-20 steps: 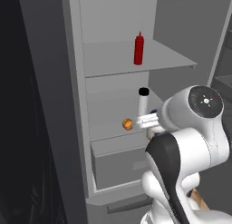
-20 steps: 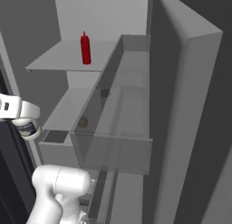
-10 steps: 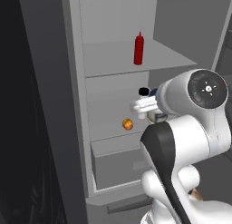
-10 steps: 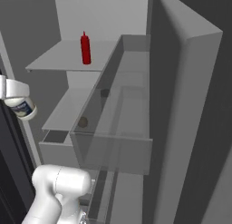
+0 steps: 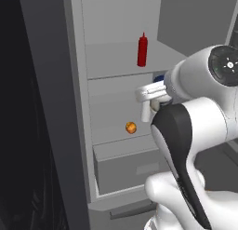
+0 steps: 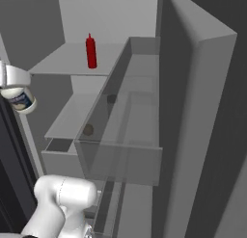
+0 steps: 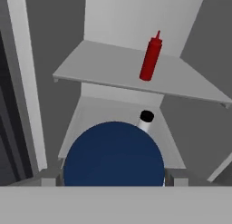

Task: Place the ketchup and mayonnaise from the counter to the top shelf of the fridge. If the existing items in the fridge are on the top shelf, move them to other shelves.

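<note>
My gripper (image 5: 151,95) is shut on the mayonnaise (image 6: 20,99), a white jar whose dark blue lid (image 7: 113,150) sits between the fingers. It hangs in front of the open fridge (image 5: 69,108), just below the level of the top shelf (image 5: 116,68). The ketchup (image 5: 142,50) stands upright on the top shelf (image 7: 108,66), beyond and above the jar. A small orange ball (image 5: 131,127) rests on the shelf below, left of and lower than the gripper.
A white bottle with a black cap (image 7: 145,119) stands on the lower shelf behind the jar. A grey drawer (image 5: 125,166) lies under that shelf. The open door's clear bin (image 6: 125,136) juts out on the right. Dark cupboards flank the fridge on the left.
The arm has lifted the mayonnaise from the lower shelf's height up toward the top shelf. The ketchup and the orange ball have stayed put.
</note>
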